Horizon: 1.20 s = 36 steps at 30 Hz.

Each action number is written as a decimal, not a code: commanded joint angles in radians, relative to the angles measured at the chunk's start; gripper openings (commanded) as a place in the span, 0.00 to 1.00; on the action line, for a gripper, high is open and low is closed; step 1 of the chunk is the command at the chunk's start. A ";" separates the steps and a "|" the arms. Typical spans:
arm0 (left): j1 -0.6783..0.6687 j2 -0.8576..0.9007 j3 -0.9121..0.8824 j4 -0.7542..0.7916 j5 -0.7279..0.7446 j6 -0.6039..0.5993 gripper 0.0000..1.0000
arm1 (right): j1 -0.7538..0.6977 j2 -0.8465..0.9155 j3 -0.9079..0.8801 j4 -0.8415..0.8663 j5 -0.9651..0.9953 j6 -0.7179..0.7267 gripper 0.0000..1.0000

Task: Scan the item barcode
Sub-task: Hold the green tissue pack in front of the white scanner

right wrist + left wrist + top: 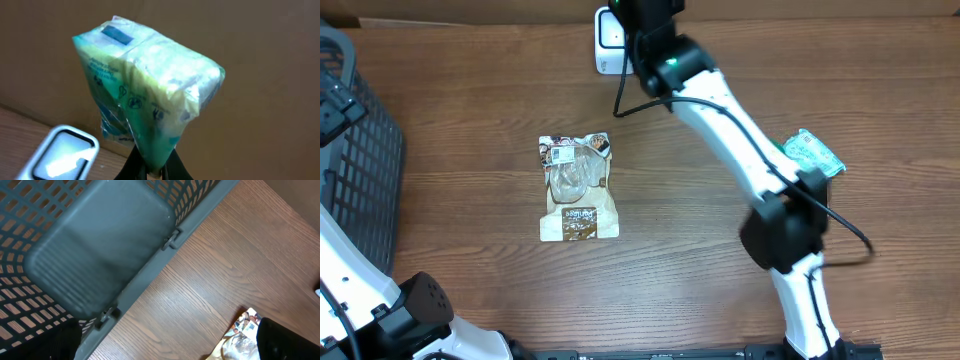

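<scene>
Over brown wooden table point(450, 120), right gripper point(154, 169) is pinching green-white plastic packet point(150, 85) above white boxy scanner point(62, 155), likely needing its barcode turned scannerward; left gripper point(167, 347) is gaping

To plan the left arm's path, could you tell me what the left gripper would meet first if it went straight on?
The left gripper would probably meet the rim of the grey basket first, though the wooden table right beside it is possible.
</scene>
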 commanded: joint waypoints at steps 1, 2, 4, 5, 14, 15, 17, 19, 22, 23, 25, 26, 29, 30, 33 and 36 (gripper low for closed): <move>-0.001 -0.005 -0.004 0.003 0.001 -0.010 1.00 | -0.003 0.089 0.006 0.083 0.053 -0.158 0.04; -0.001 -0.005 -0.004 0.003 0.001 -0.010 0.99 | -0.003 0.117 0.006 0.121 0.053 -0.158 0.04; -0.001 -0.005 -0.004 0.003 0.001 -0.010 1.00 | -0.003 0.165 0.006 0.190 0.058 -0.160 0.04; -0.001 -0.005 -0.004 0.003 0.001 -0.010 1.00 | -0.003 0.191 0.006 0.219 0.058 -0.175 0.04; -0.001 -0.005 -0.004 0.003 0.001 -0.010 1.00 | -0.003 0.342 0.006 0.401 0.065 -0.555 0.04; -0.001 -0.005 -0.004 0.003 0.001 -0.010 1.00 | -0.004 0.346 0.006 0.404 0.057 -0.554 0.04; -0.001 -0.005 -0.004 0.004 0.001 -0.010 1.00 | -0.005 0.347 0.006 0.404 0.040 -0.555 0.04; -0.001 -0.005 -0.004 0.004 0.001 -0.010 1.00 | -0.008 0.350 0.006 0.404 0.029 -0.555 0.04; -0.002 -0.005 -0.004 0.004 0.001 -0.010 1.00 | -0.007 0.352 0.006 0.404 0.023 -0.555 0.04; -0.002 -0.005 -0.004 0.004 0.001 -0.010 0.99 | -0.007 0.352 0.006 0.404 0.023 -0.555 0.04; -0.002 -0.005 -0.004 0.003 0.001 -0.010 1.00 | -0.007 0.352 0.006 0.404 0.023 -0.555 0.04; -0.002 -0.005 -0.004 0.004 0.001 -0.010 1.00 | -0.007 0.352 0.006 0.404 0.023 -0.555 0.04; -0.002 -0.005 -0.004 0.004 0.001 -0.010 1.00 | -0.005 0.352 0.006 0.404 0.023 -0.555 0.04; -0.002 -0.005 -0.004 0.004 0.001 -0.010 1.00 | -0.004 0.352 0.006 0.404 0.023 -0.555 0.04; -0.002 -0.005 -0.004 0.004 0.001 -0.010 1.00 | 0.002 0.352 0.006 0.404 0.027 -0.555 0.04; -0.002 -0.005 -0.004 0.004 0.001 -0.010 1.00 | 0.010 0.351 0.006 0.414 0.027 -0.553 0.04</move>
